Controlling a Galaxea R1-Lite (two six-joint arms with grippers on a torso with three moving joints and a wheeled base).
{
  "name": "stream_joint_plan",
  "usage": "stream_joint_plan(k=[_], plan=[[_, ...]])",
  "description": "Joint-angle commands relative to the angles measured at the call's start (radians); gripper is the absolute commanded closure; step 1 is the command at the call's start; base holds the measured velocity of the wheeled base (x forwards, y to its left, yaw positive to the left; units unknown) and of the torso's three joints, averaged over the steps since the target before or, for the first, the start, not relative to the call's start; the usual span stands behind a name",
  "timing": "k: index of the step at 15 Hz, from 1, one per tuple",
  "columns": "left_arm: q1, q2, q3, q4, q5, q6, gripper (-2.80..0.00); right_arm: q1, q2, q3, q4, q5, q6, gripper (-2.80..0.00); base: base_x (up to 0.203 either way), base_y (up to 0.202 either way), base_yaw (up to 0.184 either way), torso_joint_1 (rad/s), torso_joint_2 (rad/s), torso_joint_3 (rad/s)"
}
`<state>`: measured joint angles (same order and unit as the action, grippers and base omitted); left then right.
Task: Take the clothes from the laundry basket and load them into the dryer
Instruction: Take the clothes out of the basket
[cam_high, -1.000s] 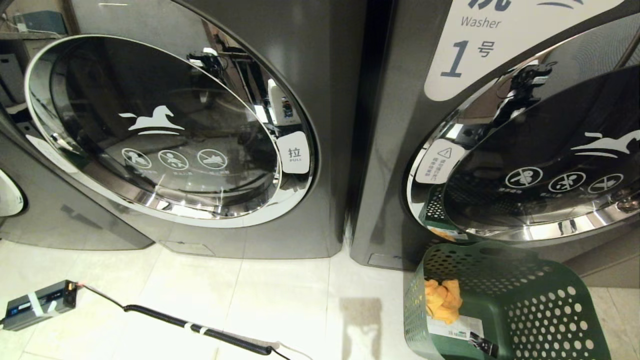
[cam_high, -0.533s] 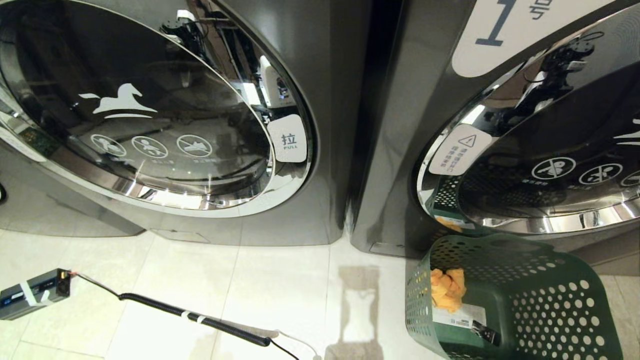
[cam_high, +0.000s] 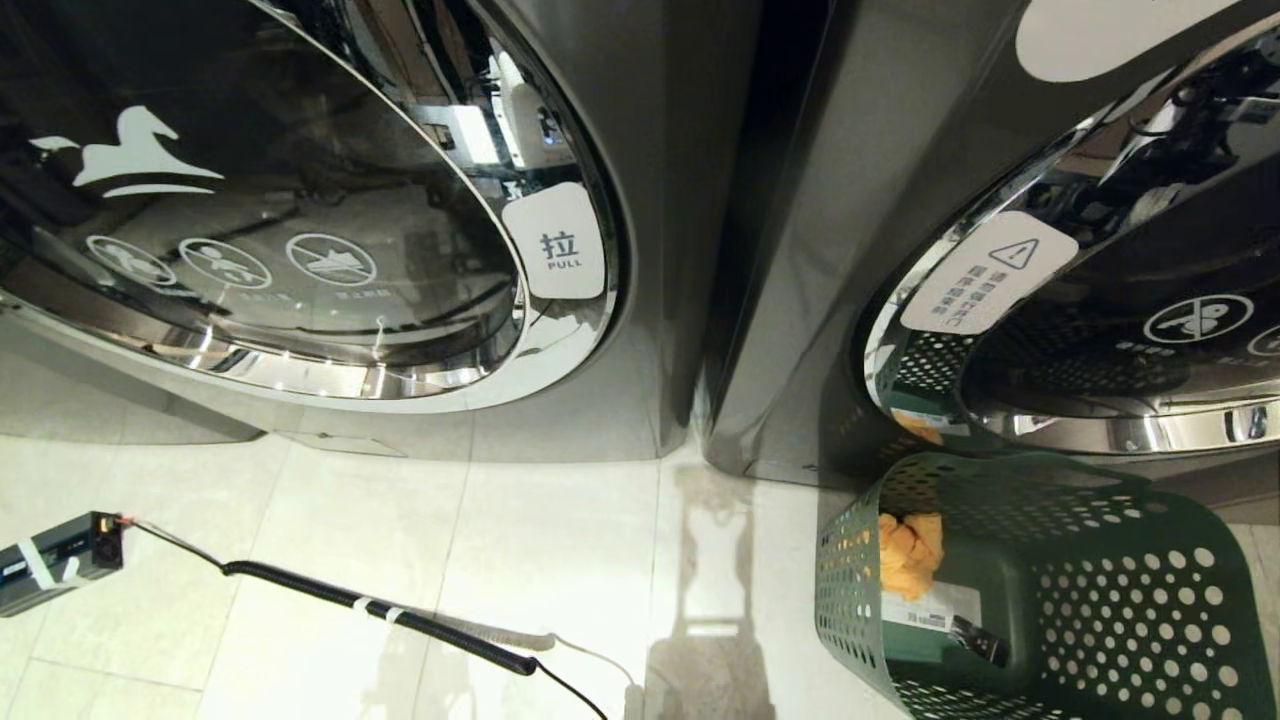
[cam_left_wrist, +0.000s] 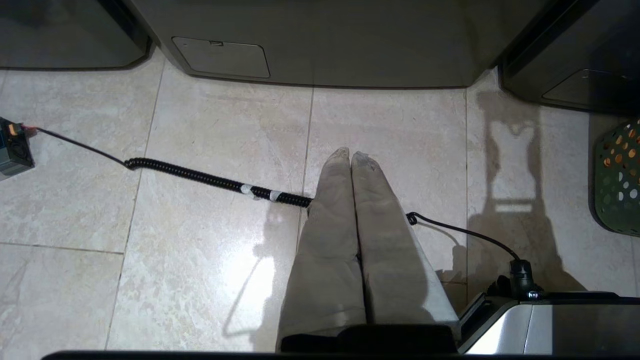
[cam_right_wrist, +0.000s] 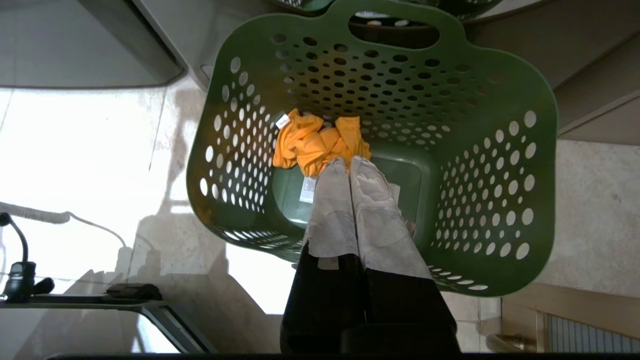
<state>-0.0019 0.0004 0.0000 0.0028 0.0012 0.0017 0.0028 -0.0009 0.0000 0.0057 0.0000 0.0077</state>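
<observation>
I see two machine doors and one green basket holding one orange cloth. My right gripper and left gripper are both closed and empty.

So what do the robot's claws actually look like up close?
Each claw is a pair of long, slim fingers tapering to rounded tips. The left claw has fingers wrapped in pale beige, cloth-like covering down to a black base. The right claw has the same pale, slightly wrinkled wrapping on its front half, with bare black bodies behind. No markings or cables show on either.
</observation>
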Motion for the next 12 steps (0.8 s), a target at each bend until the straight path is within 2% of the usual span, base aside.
stream_joint_plan(k=[1,5,9,11,12], plan=[[-0.001,-0.002,0.002,0.000,0.000,0.000,0.00,0.000,-0.001,0.000,0.000,0.000,0.000,0.00,0.000,0.000,0.000,0.002,0.00,-0.194],[-0.001,-0.002,0.002,0.000,0.000,0.000,0.00,0.000,-0.001,0.000,0.000,0.000,0.000,0.00,0.000,0.000,0.000,-0.001,0.00,-0.158],[-0.001,-0.002,0.000,0.004,0.000,0.009,0.00,0.000,0.009,-0.006,0.012,0.000,-0.021,0.00,0.000,0.000,0.000,0.001,0.00,-0.019],[0.000,-0.002,0.000,0.004,0.000,0.010,0.00,-0.001,0.013,-0.028,0.027,0.004,-0.125,0.00,0.000,0.000,0.000,0.000,0.00,0.000],[-0.001,-0.002,0.001,0.003,0.000,0.009,0.00,-0.001,0.030,-0.089,0.051,0.005,-0.162,0.00,0.000,0.000,0.000,0.000,0.00,0.000]])
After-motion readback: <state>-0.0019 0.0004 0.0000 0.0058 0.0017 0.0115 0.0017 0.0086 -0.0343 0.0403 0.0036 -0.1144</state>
